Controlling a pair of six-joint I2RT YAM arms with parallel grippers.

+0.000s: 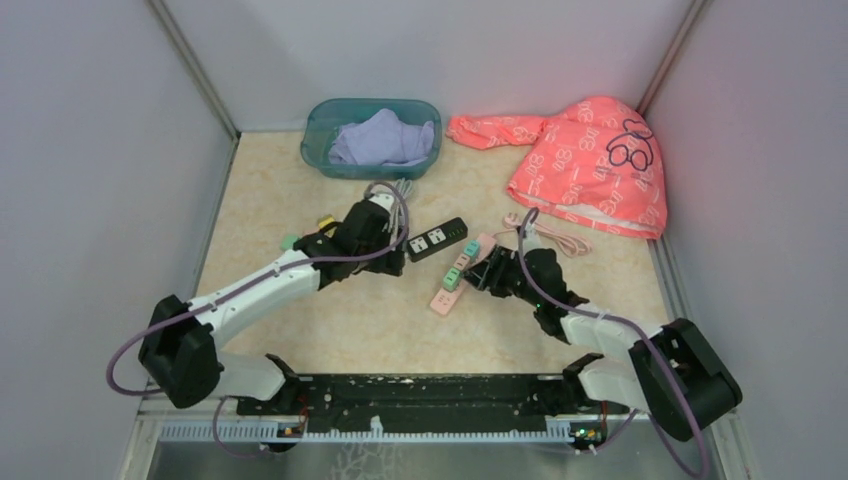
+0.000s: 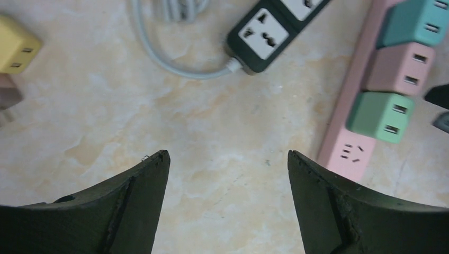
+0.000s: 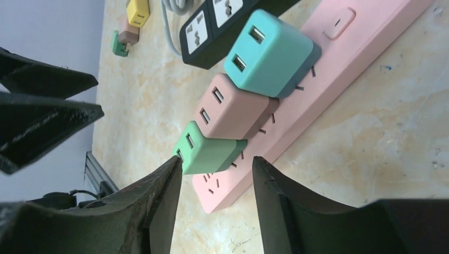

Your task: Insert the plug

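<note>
Green plug (image 3: 209, 151), seated in pink strip (image 3: 339, 69), touches one fingertip of the parted right gripper (image 3: 217, 160); left gripper (image 2: 229, 154) released, empty; bin (image 1: 318, 125) holds purple cloth (image 1: 385, 138).

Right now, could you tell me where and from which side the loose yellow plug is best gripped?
Grip the yellow plug across two opposite flat sides, coming from above with the open left gripper, the nearer one. It is a small cube lying loose on the table, so its parallel faces suit a pinch. Its prongs are not visible.
</note>
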